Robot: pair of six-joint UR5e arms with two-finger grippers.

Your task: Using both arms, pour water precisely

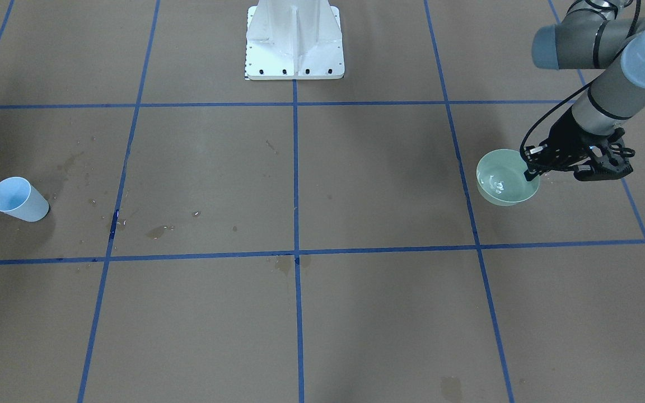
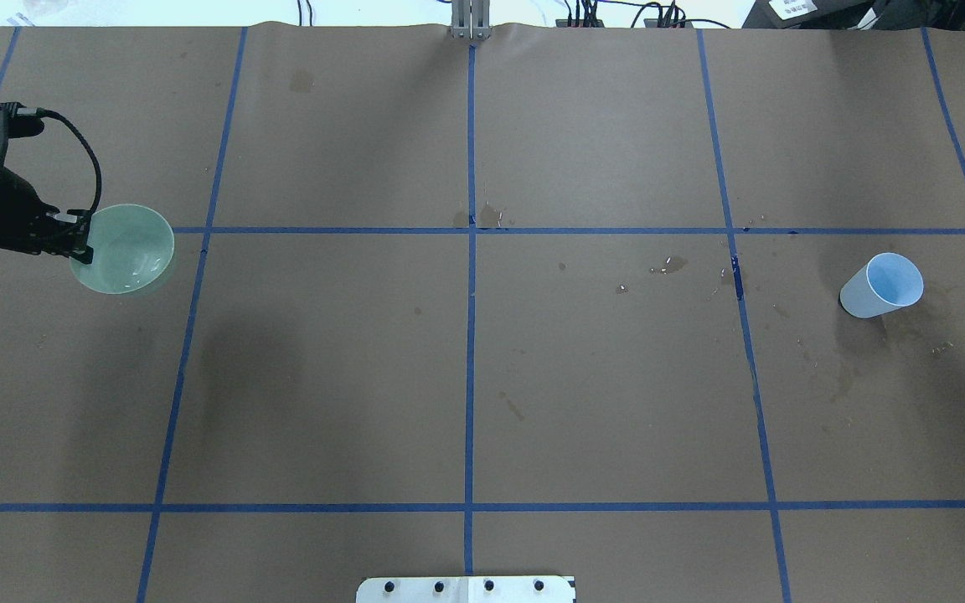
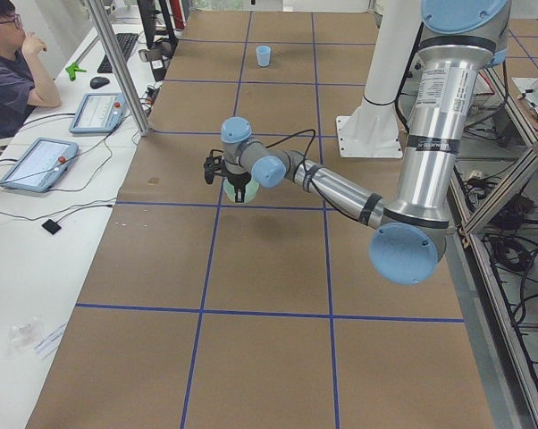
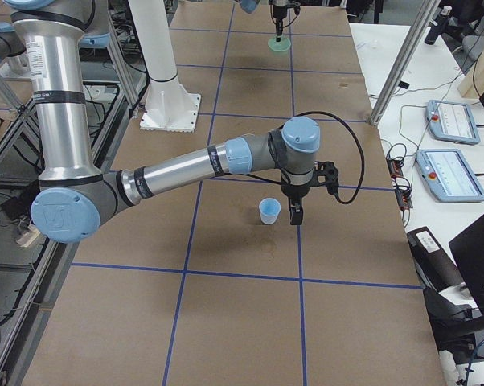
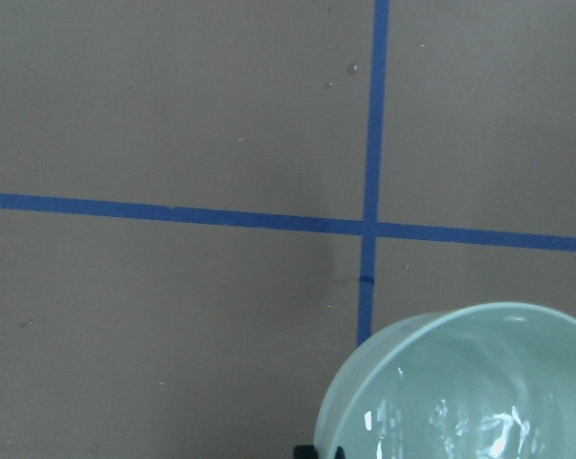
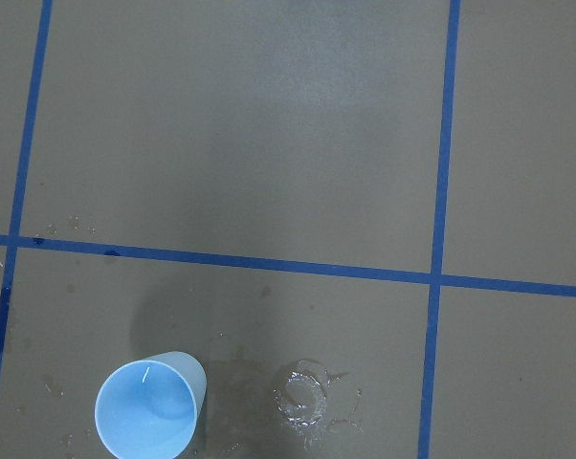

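A pale green bowl (image 1: 506, 180) is held in the air at the robot's far left of the table. Water (image 5: 479, 421) glints in its bottom. My left gripper (image 1: 531, 171) is shut on the bowl's rim; it also shows in the overhead view (image 2: 80, 249). A light blue cup (image 2: 883, 286) stands upright at the far right. In the exterior right view my right gripper (image 4: 295, 215) hangs just beside the cup (image 4: 269, 211), fingers pointing down. I cannot tell whether it is open or shut. In the right wrist view the cup (image 6: 149, 406) is at the lower left, with no fingers showing.
A small wet ring (image 6: 307, 397) lies on the paper beside the cup, with dark stains and droplets (image 2: 671, 265) nearby. The white pedestal (image 1: 294, 39) stands at the robot's edge. An operator (image 3: 10, 80) and tablets (image 3: 38, 163) are beyond the far edge.
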